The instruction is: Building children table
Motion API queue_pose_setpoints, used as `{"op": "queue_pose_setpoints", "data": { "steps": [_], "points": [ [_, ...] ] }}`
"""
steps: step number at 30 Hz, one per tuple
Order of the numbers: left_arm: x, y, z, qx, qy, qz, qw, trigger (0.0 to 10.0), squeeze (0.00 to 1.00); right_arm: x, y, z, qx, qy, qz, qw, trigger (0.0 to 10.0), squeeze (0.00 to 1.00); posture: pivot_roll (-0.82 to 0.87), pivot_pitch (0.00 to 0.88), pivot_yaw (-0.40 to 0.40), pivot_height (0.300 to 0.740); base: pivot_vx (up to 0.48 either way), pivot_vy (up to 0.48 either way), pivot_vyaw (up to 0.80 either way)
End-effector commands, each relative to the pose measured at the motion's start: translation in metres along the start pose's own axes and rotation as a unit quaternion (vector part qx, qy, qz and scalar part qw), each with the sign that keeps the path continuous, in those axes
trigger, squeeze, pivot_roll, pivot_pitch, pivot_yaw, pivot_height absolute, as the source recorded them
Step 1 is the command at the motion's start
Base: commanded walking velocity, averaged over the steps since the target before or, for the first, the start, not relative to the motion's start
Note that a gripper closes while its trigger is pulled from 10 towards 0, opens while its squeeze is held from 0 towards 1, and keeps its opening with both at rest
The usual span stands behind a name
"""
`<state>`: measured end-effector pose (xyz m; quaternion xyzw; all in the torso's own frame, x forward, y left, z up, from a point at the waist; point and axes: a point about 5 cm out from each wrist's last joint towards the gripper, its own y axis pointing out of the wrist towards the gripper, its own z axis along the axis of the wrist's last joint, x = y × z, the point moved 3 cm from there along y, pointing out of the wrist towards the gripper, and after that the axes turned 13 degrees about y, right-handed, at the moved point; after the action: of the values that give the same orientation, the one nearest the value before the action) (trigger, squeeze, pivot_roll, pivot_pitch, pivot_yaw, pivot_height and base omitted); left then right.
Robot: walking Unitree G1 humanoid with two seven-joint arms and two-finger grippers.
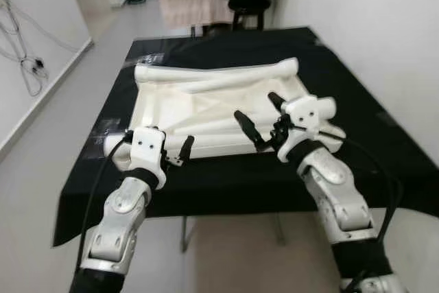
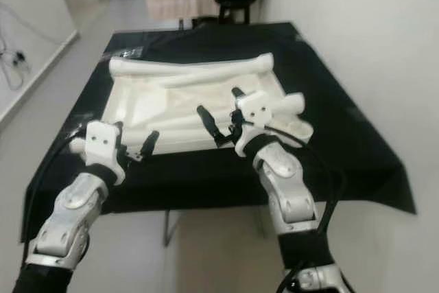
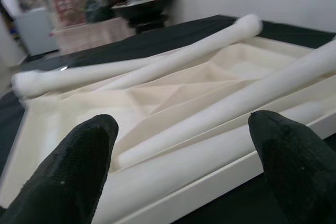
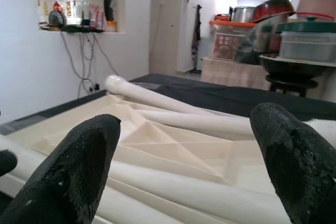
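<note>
A white children's table top (image 1: 206, 104) lies upside down on a black-covered table (image 1: 357, 87). Several white legs rest on it: one along the far edge (image 1: 216, 71), one slanting across the middle (image 1: 230, 84), one along the near edge (image 3: 247, 98). My left gripper (image 1: 168, 150) hovers at the top's near left corner, open, with nothing between its fingers (image 3: 79, 171). Over the near right part of the top, my right gripper (image 1: 254, 106) is open and empty too, its fingertips (image 4: 79, 166) spread wide above the legs.
A white wall runs close along the table's right side. Behind the table stands a dark stool (image 1: 248, 6) with pots and boxes. Cables (image 1: 27, 66) hang on the left wall. Open floor lies to the left and in front.
</note>
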<state>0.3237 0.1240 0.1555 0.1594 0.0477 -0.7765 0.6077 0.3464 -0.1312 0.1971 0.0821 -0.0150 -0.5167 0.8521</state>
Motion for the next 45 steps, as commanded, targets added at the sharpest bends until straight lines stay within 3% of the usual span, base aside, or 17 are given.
{"op": "queue_pose_setpoints", "data": {
  "steps": [1, 10, 22, 30, 34, 38, 39, 40, 45],
  "points": [
    [0.002, 0.000, -0.005, -0.010, 0.002, -0.003, 1.000, 10.0, 0.00, 0.003, 0.001, 0.001, -0.001, 0.003, -0.008, 1.000, 10.0, 0.00, -0.04, 0.000, 0.028, 0.740, 0.281, 0.000, 0.00],
    [0.005, 0.003, -0.002, -0.007, -0.005, -0.003, 1.000, 10.0, 0.00, 0.006, 0.001, -0.001, -0.016, 0.013, -0.015, 1.000, 10.0, 0.00, -0.05, 0.000, 0.027, 0.740, 0.280, 0.000, 0.00],
    [0.005, 0.004, 0.000, -0.008, -0.021, 0.005, 1.000, 10.0, 0.00, 0.005, -0.001, 0.000, -0.027, -0.018, 0.009, 0.999, 10.0, 0.00, -0.05, 0.001, 0.028, 0.740, 0.274, 0.000, 0.00],
    [0.005, 0.003, 0.003, -0.006, -0.053, 0.015, 0.998, 10.0, 0.00, -0.001, -0.005, -0.001, -0.036, -0.038, 0.036, 0.998, 10.0, 0.00, -0.05, 0.003, 0.027, 0.740, 0.000, 0.000, 0.47],
    [0.009, 0.001, 0.004, -0.007, -0.049, 0.004, 0.999, 10.0, 0.00, -0.001, -0.005, -0.001, -0.037, -0.045, 0.035, 0.998, 10.0, 0.00, -0.05, 0.006, 0.025, 0.740, 0.000, 0.000, 0.13],
    [0.021, -0.004, 0.008, -0.003, -0.044, -0.039, 0.998, 10.0, 0.00, 0.003, -0.011, -0.002, -0.077, -0.090, 0.074, 0.990, 10.0, 0.00, -0.04, 0.011, 0.028, 0.740, 0.000, -0.472, 0.00],
    [0.023, -0.006, 0.009, -0.001, -0.051, -0.048, 0.998, 10.0, 0.00, 0.006, -0.018, -0.001, -0.104, -0.151, 0.103, 0.978, 10.0, 0.00, -0.04, 0.012, 0.030, 0.740, 0.000, -0.472, 0.00],
    [0.024, -0.006, 0.009, -0.001, -0.056, -0.049, 0.997, 10.0, 0.00, 0.007, -0.021, 0.001, -0.111, -0.171, 0.110, 0.973, 10.0, 0.00, -0.04, 0.012, 0.030, 0.740, 0.000, -0.472, 0.00],
    [0.026, -0.005, 0.015, 0.004, -0.076, -0.060, 0.995, 10.0, 0.00, 0.034, -0.021, 0.021, -0.136, -0.182, 0.085, 0.970, 10.0, 0.00, -0.05, 0.016, 0.028, 0.740, 0.000, -0.427, 0.00]
  ]
}}
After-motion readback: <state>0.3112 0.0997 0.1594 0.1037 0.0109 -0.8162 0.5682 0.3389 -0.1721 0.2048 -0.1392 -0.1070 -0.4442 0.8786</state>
